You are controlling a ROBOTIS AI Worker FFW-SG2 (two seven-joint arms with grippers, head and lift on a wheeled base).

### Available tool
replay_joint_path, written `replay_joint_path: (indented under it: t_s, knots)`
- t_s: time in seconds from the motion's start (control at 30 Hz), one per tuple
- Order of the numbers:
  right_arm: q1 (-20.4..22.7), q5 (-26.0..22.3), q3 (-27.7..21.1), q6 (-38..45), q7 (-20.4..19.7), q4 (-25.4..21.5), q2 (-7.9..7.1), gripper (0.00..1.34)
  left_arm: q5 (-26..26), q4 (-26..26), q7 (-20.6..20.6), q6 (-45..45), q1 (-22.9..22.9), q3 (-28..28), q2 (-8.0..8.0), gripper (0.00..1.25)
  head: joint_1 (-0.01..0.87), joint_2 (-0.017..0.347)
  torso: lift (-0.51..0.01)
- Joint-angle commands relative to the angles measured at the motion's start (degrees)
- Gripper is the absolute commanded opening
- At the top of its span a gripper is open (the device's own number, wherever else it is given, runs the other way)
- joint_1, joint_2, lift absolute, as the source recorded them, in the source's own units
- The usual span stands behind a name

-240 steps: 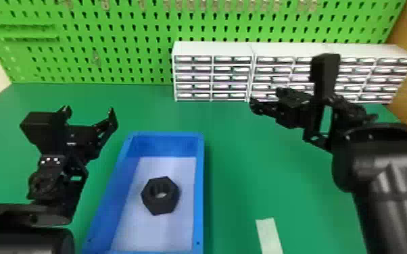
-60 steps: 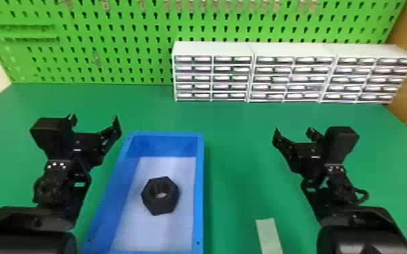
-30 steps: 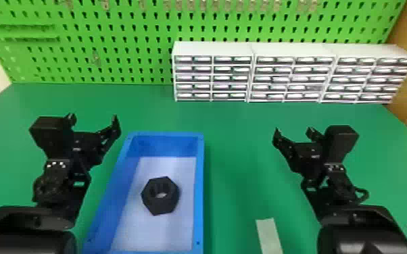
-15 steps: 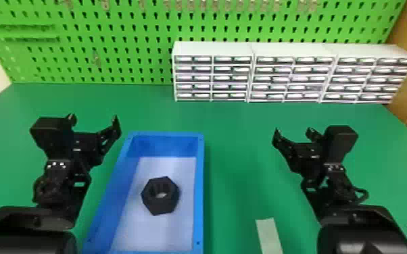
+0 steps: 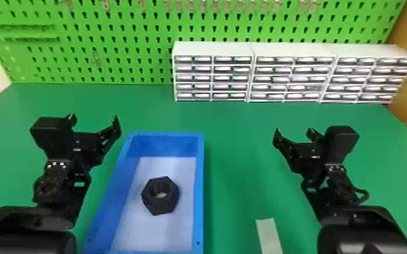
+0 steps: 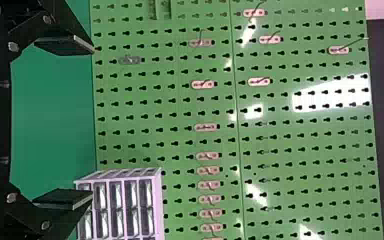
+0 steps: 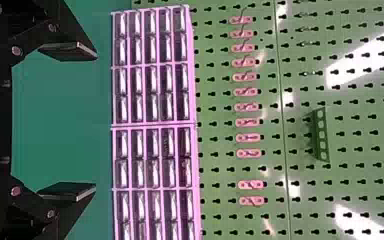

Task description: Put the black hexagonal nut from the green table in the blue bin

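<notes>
Green pegboard (image 5: 111, 69) stood behind a green worktop (image 5: 240, 128), with metal hooks (image 5: 215, 5) along its upper part and white drawer units (image 5: 213, 49) lined up at its foot. On the worktop, the blue bin (image 5: 199, 189) lay lengthwise, its floor pale. Inside it sat the black hexagonal nut (image 5: 148, 202), flat on that floor with its hole facing up, apart from the side walls.

Left of the bin, the left gripper (image 5: 94, 119) hung near the far corner; the left wrist view showed its two fingers spread wide. Over on the right side, well apart from the bin, was the right gripper (image 5: 293, 131), also open, its fingers just as widely parted in its own wrist view. Between the bin and the right arm (image 5: 355, 223) lay a pale strip (image 5: 269, 234).
</notes>
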Motion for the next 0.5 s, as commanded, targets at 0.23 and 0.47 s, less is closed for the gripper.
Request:
replay_joint_path:
  t_s: [0.23,0.47]
  knots:
    - [0.0,0.0,0.5,0.5,0.0,0.0,-0.36,0.99,0.1,0.0,0.0,0.0,0.1,0.0,0.0,1.0,0.686,0.052,-0.097]
    - [-0.1,0.1,0.6,0.5,0.0,0.0,-0.36,0.99,0.0,0.0,0.0,0.1,0.1,0.0,0.0,1.0,0.686,0.052,-0.097]
